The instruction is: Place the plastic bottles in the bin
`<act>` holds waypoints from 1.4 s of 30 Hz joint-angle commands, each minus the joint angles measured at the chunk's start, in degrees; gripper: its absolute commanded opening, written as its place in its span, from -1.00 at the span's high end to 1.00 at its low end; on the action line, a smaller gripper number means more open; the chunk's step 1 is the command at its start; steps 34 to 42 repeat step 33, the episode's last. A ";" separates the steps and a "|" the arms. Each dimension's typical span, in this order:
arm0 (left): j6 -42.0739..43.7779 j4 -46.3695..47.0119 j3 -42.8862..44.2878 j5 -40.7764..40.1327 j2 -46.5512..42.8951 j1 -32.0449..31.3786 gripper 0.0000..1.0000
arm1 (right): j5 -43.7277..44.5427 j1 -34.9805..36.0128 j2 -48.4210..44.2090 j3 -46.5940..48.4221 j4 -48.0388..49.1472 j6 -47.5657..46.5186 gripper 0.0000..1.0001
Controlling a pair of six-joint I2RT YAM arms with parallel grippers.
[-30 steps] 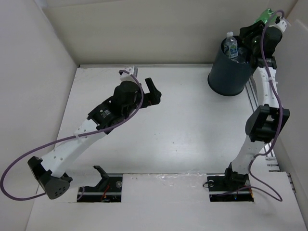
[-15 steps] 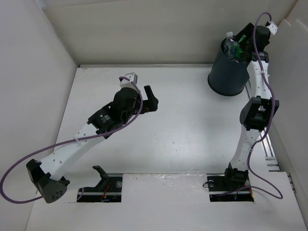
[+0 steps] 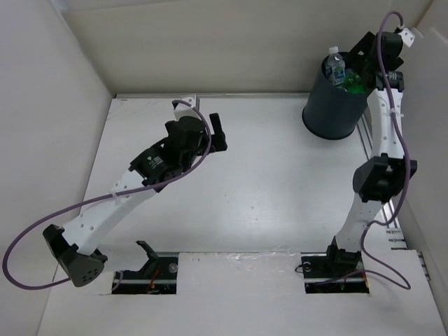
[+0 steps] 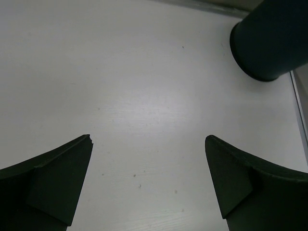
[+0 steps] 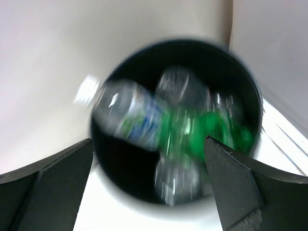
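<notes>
My left hand (image 4: 148, 139) hangs spread and empty over the white bench (image 3: 280, 175). Farther off, my right hand (image 5: 149, 140) is spread wide above the tall round dark grey-blue bin (image 3: 332, 112), holding nothing. The small green plastic bottle (image 5: 211, 127) lies inside among clear ones, and one white-capped clear bottle (image 3: 337, 64) pokes over the rim. I'd lift straight up first, so no finger clips it.

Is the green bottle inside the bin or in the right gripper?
Inside: the green bottle lies among clear bottles in the bin; the right gripper is open, empty.
</notes>
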 commanded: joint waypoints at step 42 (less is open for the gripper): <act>-3.87 -7.81 -18.27 -21.95 -39.05 0.39 -1.00 | 5.35 36.19 -82.18 -57.96 -23.84 -10.54 -1.00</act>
